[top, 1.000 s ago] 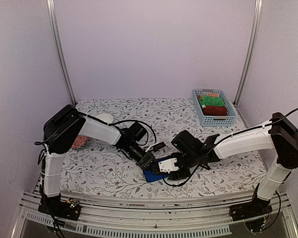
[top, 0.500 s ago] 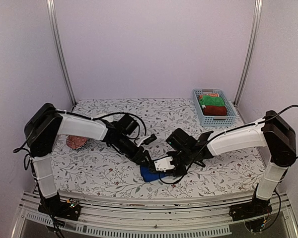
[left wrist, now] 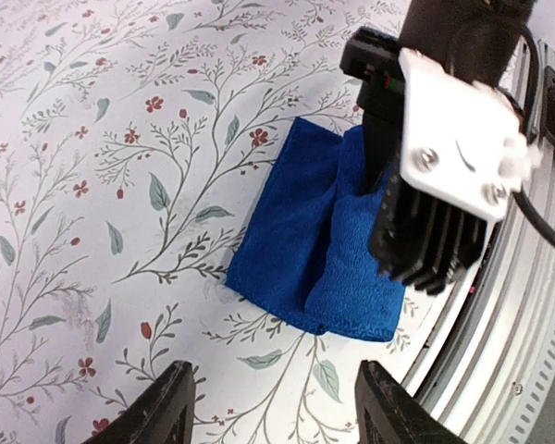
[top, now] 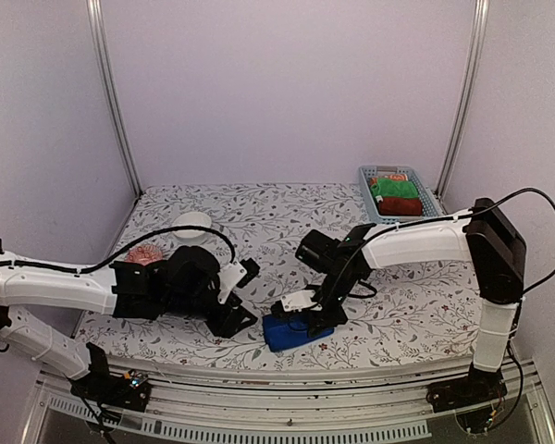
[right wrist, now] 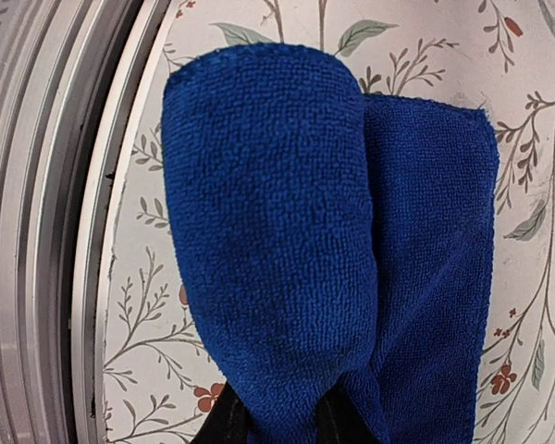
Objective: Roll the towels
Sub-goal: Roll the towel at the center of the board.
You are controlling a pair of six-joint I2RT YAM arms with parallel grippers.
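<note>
With the right hand (right wrist: 282, 421), pinches the rolled part of the blue towel (right wrist: 259, 231), fingers drawn close on the cloth. Holds the left hand (left wrist: 282, 412) spread and empty, near the towel's flat edge but apart from it. Shows one flat flap unrolled beside the roll, lying on the counter (left wrist: 92, 185). Crowds the front rail (right wrist: 37, 231), roll just beside the counter's near edge; has open floral surface to the back and left. Finds the brick-red towel (top: 400, 205) in the basket (top: 409, 226) at the far right corner, well apart.

White arm links (top: 51, 282), black joints (top: 319, 250), black cables (top: 535, 191).
</note>
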